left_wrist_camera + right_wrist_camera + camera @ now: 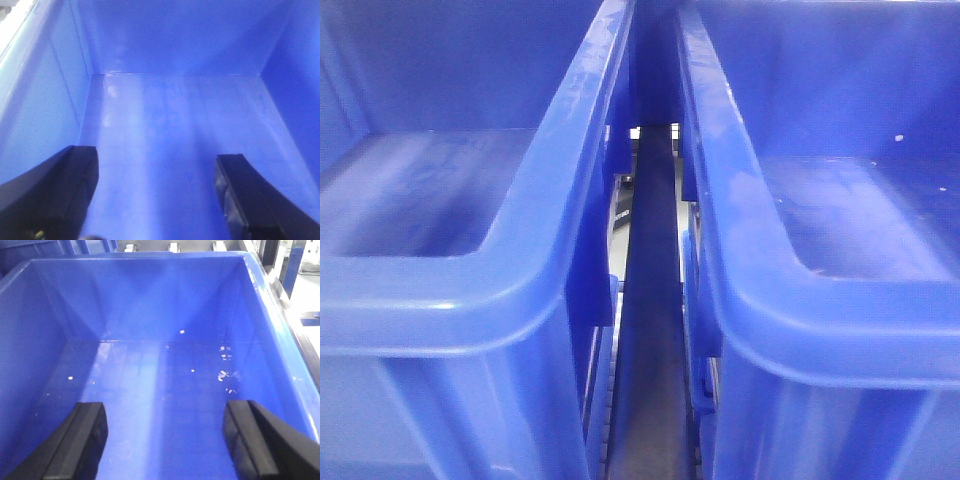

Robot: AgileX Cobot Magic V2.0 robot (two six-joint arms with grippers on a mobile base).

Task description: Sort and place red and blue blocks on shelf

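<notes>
2 big blue bins, the left bin (450, 300) and the right bin (820, 300), stand side by side with a narrow dark gap (650, 330) between their rounded rims. The left gripper (155, 195) hangs spread wide over one bare bin floor (170, 130); the right gripper (165, 440), likewise released, hangs over a floor (150, 385) flecked with white crumbs (224, 374). Neither the red nor the blue block shows in any view.

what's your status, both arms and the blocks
Left end effector open, empty, over left bin. Right end effector open, empty, over right bin. No red or blue block in any view. Both bin floors bare except white specks in right.
</notes>
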